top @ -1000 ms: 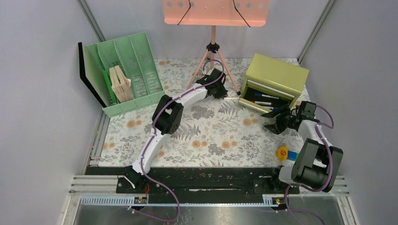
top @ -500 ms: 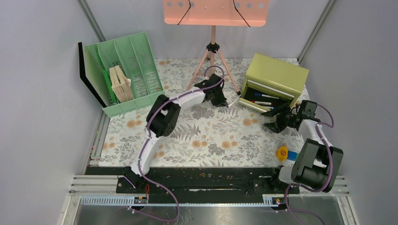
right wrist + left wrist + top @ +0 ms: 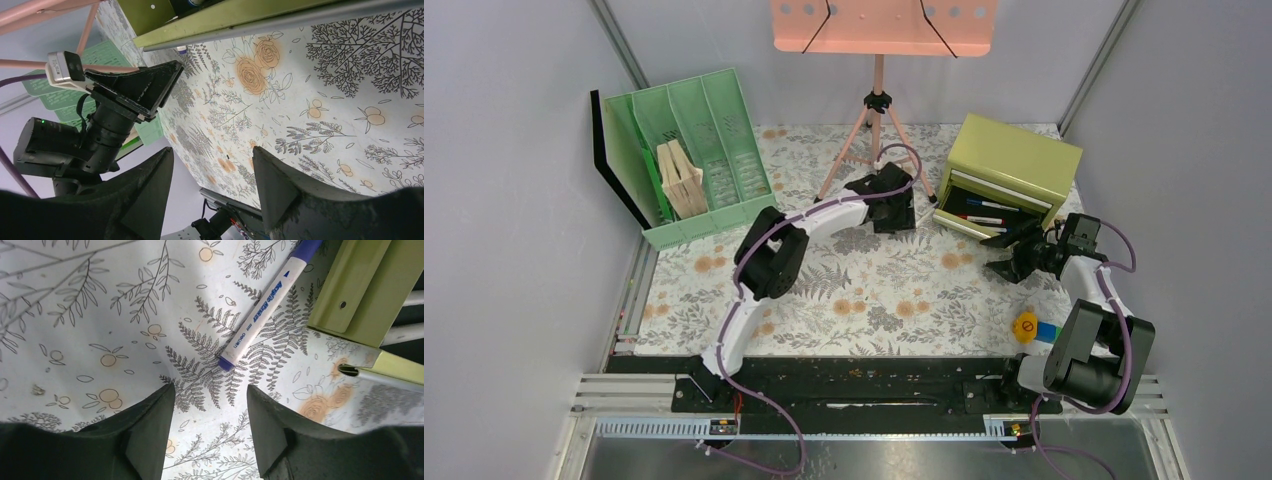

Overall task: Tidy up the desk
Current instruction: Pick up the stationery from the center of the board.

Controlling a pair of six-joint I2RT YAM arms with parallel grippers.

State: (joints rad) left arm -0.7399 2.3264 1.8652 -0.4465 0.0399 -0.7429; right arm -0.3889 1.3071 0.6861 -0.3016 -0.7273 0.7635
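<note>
The desk [image 3: 864, 290] spans the cell floor beneath both arms. At its far left, I see a green file tray [image 3: 724, 120] holding pale wooden pieces [image 3: 681, 178] in one slot, their lower ends hidden by the dividers. At far right, an olive drawer unit [image 3: 1014, 160] has its lower drawer [image 3: 957, 224] pulled out. Several pens [image 3: 986, 212] lie inside, partly covered by the unit's front.

The left gripper [image 3: 210, 415] hangs over the desk, fingers apart, gripping nothing. The right gripper [image 3: 212, 175] is likewise spread and empty.

A white marker [image 3: 262, 310] lies on the desk just beside the drawer corner, its far end cut off. I cannot read its blue print reliably.
</note>
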